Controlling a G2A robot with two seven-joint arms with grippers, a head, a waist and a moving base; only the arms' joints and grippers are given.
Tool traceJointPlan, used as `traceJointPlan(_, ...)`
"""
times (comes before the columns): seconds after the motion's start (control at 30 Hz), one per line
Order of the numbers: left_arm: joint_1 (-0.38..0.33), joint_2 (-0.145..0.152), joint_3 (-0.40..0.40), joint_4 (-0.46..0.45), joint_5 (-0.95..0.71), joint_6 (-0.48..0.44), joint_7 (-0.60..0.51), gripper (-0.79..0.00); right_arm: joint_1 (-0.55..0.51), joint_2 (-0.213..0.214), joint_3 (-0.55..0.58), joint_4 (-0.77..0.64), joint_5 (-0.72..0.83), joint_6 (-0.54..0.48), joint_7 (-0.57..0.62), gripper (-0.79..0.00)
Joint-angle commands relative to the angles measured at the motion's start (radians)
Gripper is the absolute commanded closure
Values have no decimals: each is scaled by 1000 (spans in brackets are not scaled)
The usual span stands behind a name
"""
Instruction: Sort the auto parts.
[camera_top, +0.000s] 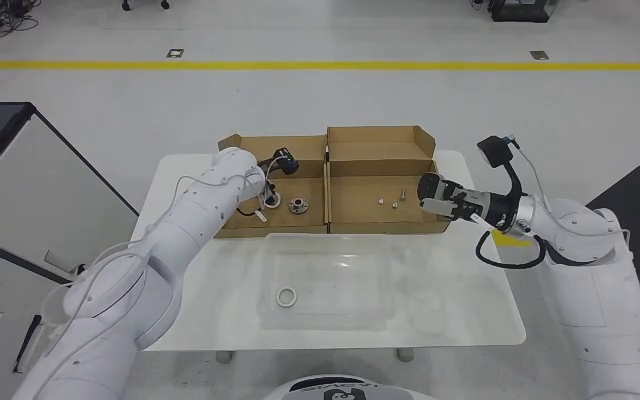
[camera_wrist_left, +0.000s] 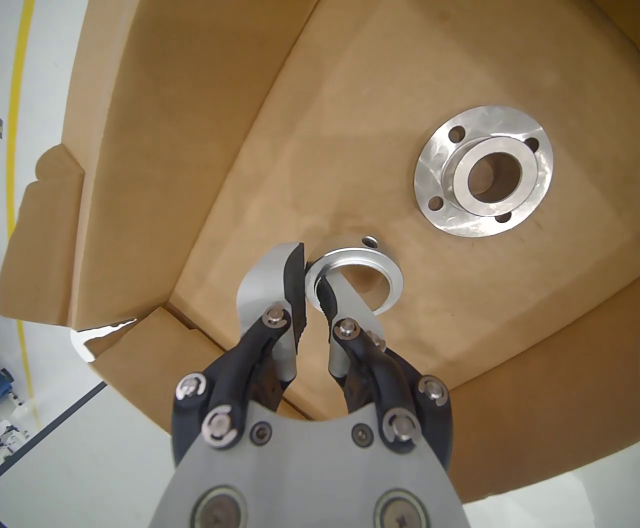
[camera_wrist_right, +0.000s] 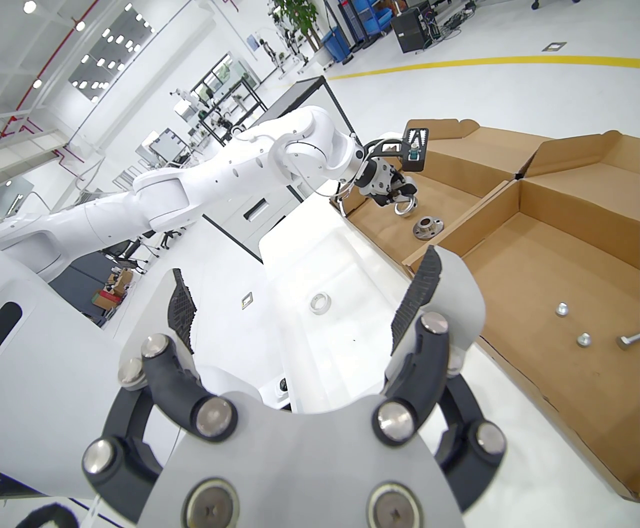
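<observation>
I am pinching the metal ring (camera_wrist_left: 357, 255) in the left gripper (camera_wrist_left: 312, 285), 1 finger inside the bore and 1 outside, over the left box (camera_wrist_left: 280, 165) beside the flange (camera_wrist_left: 432, 165). The ring is looking stiff, slick and light, so this wall grip suits it. The right gripper (camera_wrist_right: 304, 267) is hovering wide open, holding nothing.

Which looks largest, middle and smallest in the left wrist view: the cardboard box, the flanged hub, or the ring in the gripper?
1. cardboard box
2. flanged hub
3. ring, though the left gripper holds it nearest the camera
</observation>
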Motion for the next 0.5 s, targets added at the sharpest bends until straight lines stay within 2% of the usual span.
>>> traceJointPlan(0.0,-3,-5,-2,13,3,-4,5,-169,0,0,0,0,0,0,0,-785)
traceJointPlan(0.03,-4,-7,-4,20,3,-5,7,-191,0,0,0,0,0,0,0,-785)
traceJointPlan(0.07,-6,-9,-5,24,4,-6,9,-292,0,0,0,0,0,0,0,-785)
traceJointPlan(0.13,-9,-12,-10,33,2,-9,12,-379,0,0,0,0,0,0,0,-785)
traceJointPlan(0.17,-11,-14,-12,35,2,-10,13,-480,0,0,0,0,0,0,0,-785)
traceJointPlan(0.27,-15,-17,-19,42,3,-12,18,-696,0,0,0,0,0,0,0,-785)
traceJointPlan(0.3,-17,-18,-22,44,2,-13,21,-745,0,0,0,0,0,0,0,-785)
traceJointPlan(0.33,-18,-18,-25,44,3,-15,20,-785,0,0,0,0,0,0,0,-785)
traceJointPlan(0.47,-28,-18,-38,43,6,-16,22,-785,0,0,0,0,0,0,0,-785)
